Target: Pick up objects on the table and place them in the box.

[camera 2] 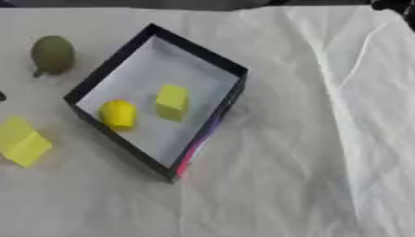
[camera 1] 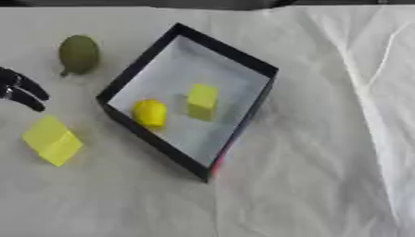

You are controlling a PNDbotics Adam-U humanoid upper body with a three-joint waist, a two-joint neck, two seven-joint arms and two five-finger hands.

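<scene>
Left eye view shows the left robot hand (camera 1: 20,90) with fingers spread, between a green fruit (camera 1: 78,54) and a yellow block (camera 1: 53,140) on the tabletop (camera 1: 308,185); the box (camera 1: 261,69) holds a yellow round thing (camera 1: 150,113) and a yellow cube (camera 1: 203,102).

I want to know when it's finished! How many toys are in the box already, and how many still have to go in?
Two are in the black box with the white floor: a round yellow fruit and a small yellow cube. Two wait outside on the white cloth: a green pear-shaped fruit and a larger yellow block. The robot's left hand holds nothing, fingers open, between those two.
</scene>
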